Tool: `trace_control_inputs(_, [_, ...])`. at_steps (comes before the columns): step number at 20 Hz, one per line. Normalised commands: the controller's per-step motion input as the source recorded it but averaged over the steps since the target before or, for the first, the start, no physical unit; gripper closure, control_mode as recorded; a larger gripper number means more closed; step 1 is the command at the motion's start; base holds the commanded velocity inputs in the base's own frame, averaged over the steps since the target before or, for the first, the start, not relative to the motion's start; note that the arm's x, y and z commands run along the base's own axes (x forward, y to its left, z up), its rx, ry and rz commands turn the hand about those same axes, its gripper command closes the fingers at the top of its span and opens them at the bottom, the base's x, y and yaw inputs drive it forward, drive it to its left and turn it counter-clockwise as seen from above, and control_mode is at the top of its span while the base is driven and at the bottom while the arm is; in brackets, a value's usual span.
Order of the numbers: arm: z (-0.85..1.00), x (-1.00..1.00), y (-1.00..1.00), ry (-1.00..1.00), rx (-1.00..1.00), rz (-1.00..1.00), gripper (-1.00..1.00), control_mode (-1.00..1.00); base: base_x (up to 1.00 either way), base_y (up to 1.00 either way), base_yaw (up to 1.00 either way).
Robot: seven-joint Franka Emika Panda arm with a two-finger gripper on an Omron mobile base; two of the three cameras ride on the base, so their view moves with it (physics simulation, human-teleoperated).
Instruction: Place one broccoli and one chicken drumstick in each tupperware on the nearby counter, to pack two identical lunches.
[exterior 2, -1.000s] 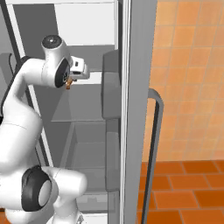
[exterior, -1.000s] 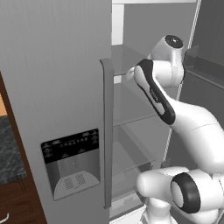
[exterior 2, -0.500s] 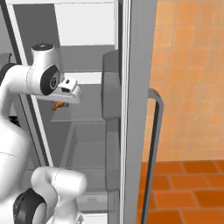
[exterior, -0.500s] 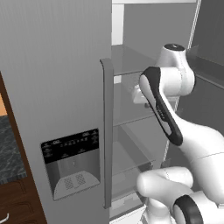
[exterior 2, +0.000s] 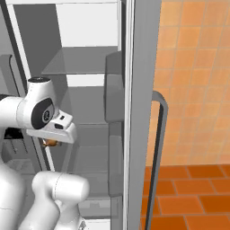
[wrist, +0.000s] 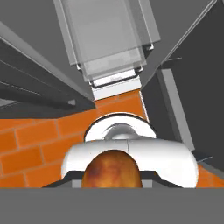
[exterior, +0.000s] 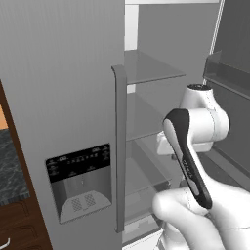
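Fridge front; drumstick [wrist: 111, 169] in tool [exterior 2: 50, 143]

drumstick [wrist: 111, 169]: we see its lower end cut off
tool [exterior 2: 50, 143]: fingers hidden under the hand
bench [exterior: 10, 166]: cut by frame edge

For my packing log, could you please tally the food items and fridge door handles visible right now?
chicken drumstick, in the gripper: 1
broccoli: 0
fridge door handles: 2, left handle and right handle
Total: 3
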Motion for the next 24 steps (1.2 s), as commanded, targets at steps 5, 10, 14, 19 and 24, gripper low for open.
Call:
trace_control_inputs(5, [0.09, -1.0, 0.0, 0.07, 0.0, 0.0, 1.0, -1.0, 0.0, 0.0, 0.0])
trace_control_inputs(10, [0.0, -0.75, 0.0, 0.0, 0.0, 0.0, 1.0, -1.0, 0.0, 0.0, 0.0])
trace_control_inputs(14, [0.0, -0.56, 0.01, 0.0, 0.0, 0.0, 1.0, -1.0, 0.0, 0.0, 0.0])
trace_control_inputs(19, [0.0, 0.0, 0.0, 0.0, 0.0, 0.0, 1.0, 1.0, -0.78, 0.74, 0.05])
trace_control_inputs(24, [0.0, 0.0, 0.0, 0.0, 0.0, 0.0, 1.0, 1.0, -0.07, 1.0, 0.04])
